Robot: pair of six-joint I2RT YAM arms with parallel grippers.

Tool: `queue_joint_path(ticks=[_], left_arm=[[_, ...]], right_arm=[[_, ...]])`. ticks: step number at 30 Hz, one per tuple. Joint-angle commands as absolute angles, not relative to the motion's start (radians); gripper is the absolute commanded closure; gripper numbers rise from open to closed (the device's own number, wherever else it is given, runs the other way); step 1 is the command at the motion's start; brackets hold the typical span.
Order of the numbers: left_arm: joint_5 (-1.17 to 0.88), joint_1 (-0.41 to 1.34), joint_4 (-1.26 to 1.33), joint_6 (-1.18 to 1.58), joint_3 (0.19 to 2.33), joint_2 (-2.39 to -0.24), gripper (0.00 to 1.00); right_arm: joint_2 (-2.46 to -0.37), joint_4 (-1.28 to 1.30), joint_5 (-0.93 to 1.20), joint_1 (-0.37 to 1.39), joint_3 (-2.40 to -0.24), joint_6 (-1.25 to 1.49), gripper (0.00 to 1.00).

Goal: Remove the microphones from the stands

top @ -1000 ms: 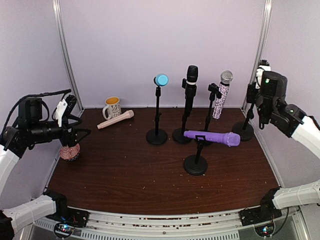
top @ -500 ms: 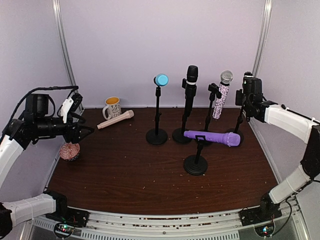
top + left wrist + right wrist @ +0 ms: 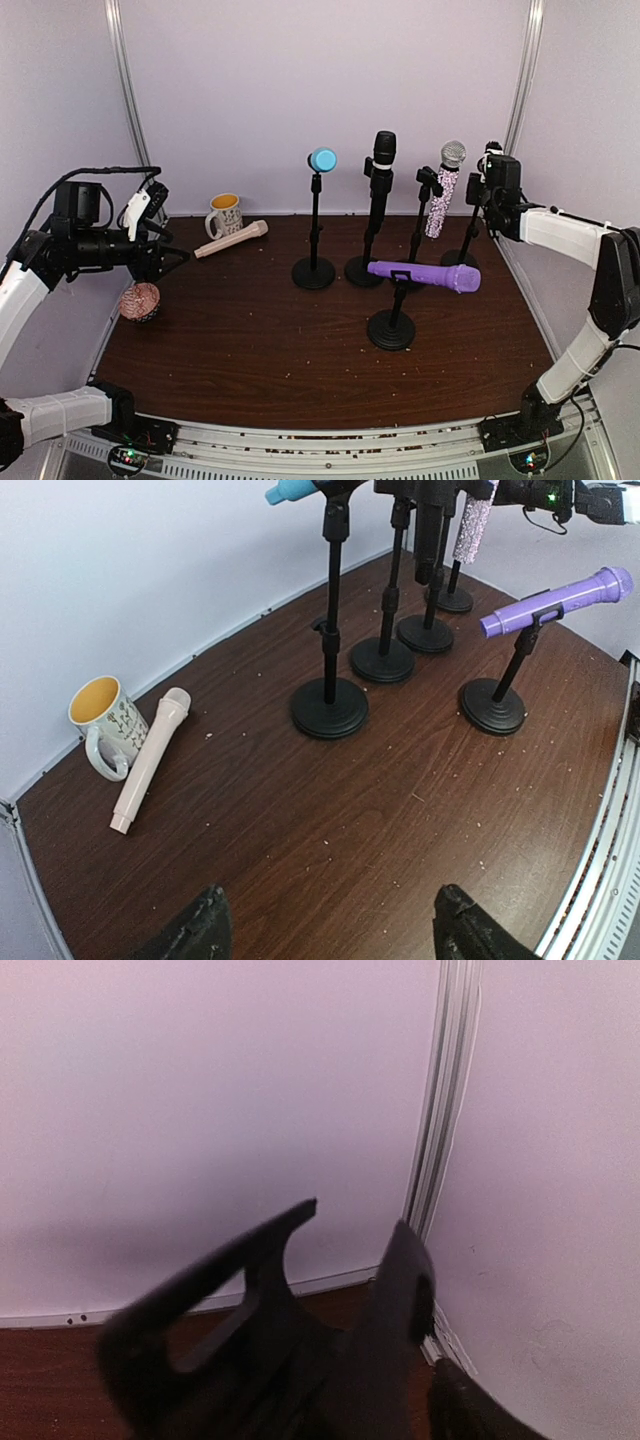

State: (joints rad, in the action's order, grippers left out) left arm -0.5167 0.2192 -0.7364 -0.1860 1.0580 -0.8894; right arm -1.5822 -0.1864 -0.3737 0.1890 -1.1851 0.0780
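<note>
Top external view gives you four microphones in stands, and the task does not say which. Judging by the nearest arm, the sparkly microphone toward the back right corner of the worktop is the likely one. It sits head up and slightly tilted, clipped to its stand, so it should come free by sliding up along its own axis, not sideways.

Just to its right, the right gripper hangs at the top of a bare stand. The right wrist view is filled by a blurred dark fork-like shape, but those jaws are open, not clamped.

Further left stand the black microphone, upright, and the blue-headed microphone, about level with its head toward the camera. In front of them the purple microphone lies level across a low stand. Near the back left corner a pink microphone lies flat just beside a mug.

Over the left edge the left gripper hovers with jaws spread wide and nothing between them, well apart from the stands.
</note>
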Motion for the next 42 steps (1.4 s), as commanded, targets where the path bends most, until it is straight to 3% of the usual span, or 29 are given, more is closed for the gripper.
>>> queue_joint_path(ticks=[1,4,9,21,27,35,42], left_arm=[[-0.522,0.211,-0.727,-0.201,1.087,-0.886,0.28],[-0.525,0.211,-0.727,-0.201,1.091,-0.886,0.28],[-0.529,0.212,-0.743,-0.201,1.092,-0.88,0.28],[-0.525,0.212,-0.76,-0.182,1.102,-0.867,0.28],[-0.525,0.21,-0.801,-0.175,1.108,-0.918,0.27],[-0.547,0.199,-0.823,-0.159,1.139,-0.978,0.26],[-0.568,0.199,-0.838,-0.173,1.139,-0.982,0.25]], right_arm=[[-1.541,-0.214,-0.334,0.183,-1.168,0.121,0.15],[-1.492,-0.179,-0.32,0.183,-1.148,0.133,0.09],[-1.39,-0.1,-0.313,0.183,-1.128,0.175,0.08],[-1.304,0.133,-0.239,0.185,-1.253,0.26,0.17],[-1.191,0.132,-0.246,0.295,-1.155,0.306,0.1],[-0.96,0.197,-0.297,0.448,-0.936,0.391,0.09],[-0.738,0.297,-0.187,0.488,-0.848,0.427,0.06]])
